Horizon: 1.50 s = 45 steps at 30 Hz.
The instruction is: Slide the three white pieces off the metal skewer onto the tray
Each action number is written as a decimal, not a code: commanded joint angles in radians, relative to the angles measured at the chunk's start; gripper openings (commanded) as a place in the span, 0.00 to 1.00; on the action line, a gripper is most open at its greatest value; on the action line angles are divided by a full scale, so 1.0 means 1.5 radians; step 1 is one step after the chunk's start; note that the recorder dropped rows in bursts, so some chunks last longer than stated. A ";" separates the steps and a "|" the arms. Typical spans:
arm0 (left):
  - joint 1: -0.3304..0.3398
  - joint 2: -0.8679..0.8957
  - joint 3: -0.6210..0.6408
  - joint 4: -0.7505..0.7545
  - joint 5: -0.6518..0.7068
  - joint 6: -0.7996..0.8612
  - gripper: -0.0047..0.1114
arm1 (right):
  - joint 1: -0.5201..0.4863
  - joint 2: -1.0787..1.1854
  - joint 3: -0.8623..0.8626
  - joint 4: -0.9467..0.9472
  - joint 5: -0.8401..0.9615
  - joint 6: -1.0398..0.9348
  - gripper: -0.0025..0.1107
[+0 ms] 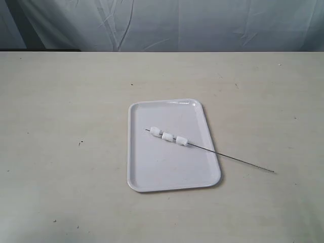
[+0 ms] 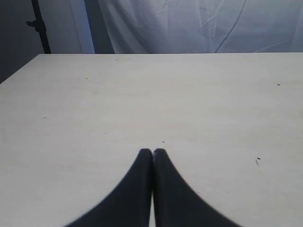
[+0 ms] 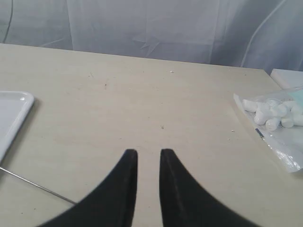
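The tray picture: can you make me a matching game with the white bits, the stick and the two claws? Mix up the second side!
Things:
1. white pieces
2. metal skewer
3. left claw
4. right claw

States:
A. tips apart, nothing between them
B. in a row on the metal skewer, over the tray
C. tips pressed together
D. one end over the tray, the other sticking out over the table

Pairs: 1-B, 2-D, 3-C, 4-A

tray (image 1: 167, 167): glossy plastic; skewer (image 1: 243, 162): bare metal; table (image 1: 61, 101): matt, smooth; backdrop (image 1: 202, 25): cloth
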 commanded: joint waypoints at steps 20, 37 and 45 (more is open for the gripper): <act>-0.001 -0.003 0.003 0.055 -0.164 -0.010 0.04 | -0.004 -0.004 0.001 0.144 -0.195 0.003 0.18; -0.001 -0.003 -0.089 0.208 -0.635 -0.134 0.04 | -0.004 0.053 -0.186 -0.237 -0.573 0.352 0.18; -0.018 0.225 -0.268 0.810 -0.373 -0.692 0.04 | 0.040 0.354 -0.371 -0.862 -0.448 0.799 0.18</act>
